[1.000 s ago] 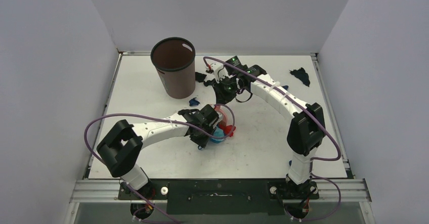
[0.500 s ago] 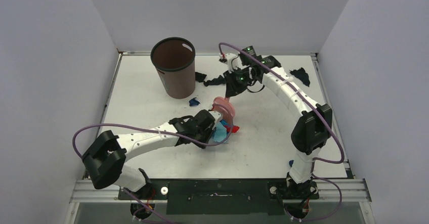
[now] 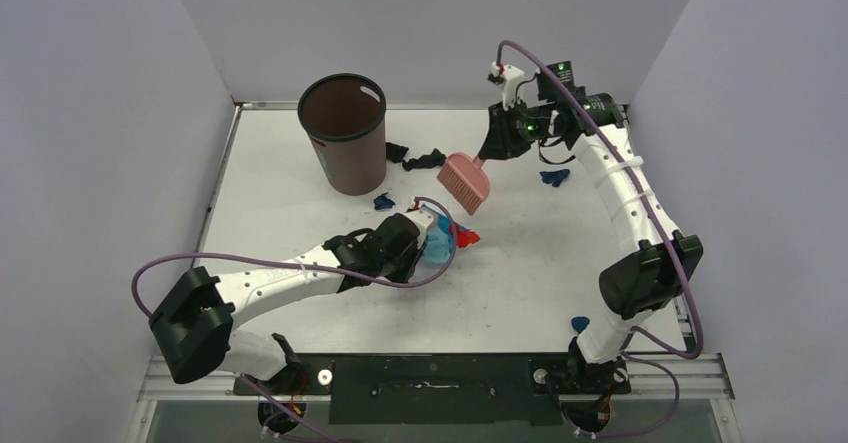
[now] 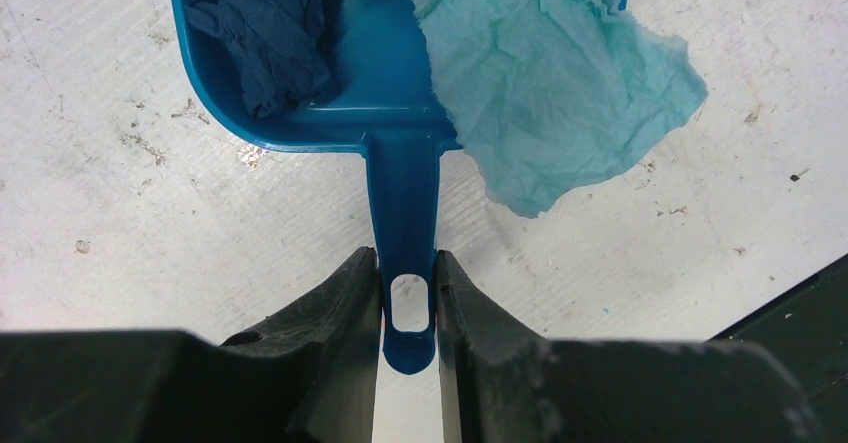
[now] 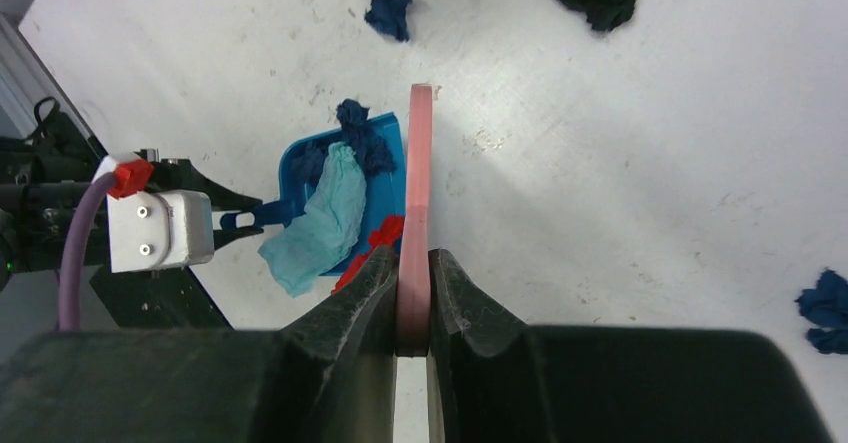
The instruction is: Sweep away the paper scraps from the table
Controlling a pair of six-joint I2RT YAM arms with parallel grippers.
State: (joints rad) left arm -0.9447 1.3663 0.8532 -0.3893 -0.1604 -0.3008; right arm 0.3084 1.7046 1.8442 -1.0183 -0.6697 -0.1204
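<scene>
crumpled dark blue and black paper scraps [image 3: 420, 158] lie scattered, well apart, across the white speckled table [image 3: 530, 263].

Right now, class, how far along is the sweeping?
Done: a dark blue scrap and a pale teal sheet lie in the blue dustpan. In hand: the left gripper clamps the dustpan's handle, the right gripper the pink brush. Left: on the table, a blue scrap by the brown bin, black scraps to its right, another blue scrap farther right.

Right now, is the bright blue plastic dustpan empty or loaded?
Loaded: the dustpan holds a crumpled dark blue scrap and a pale teal sheet.
</scene>
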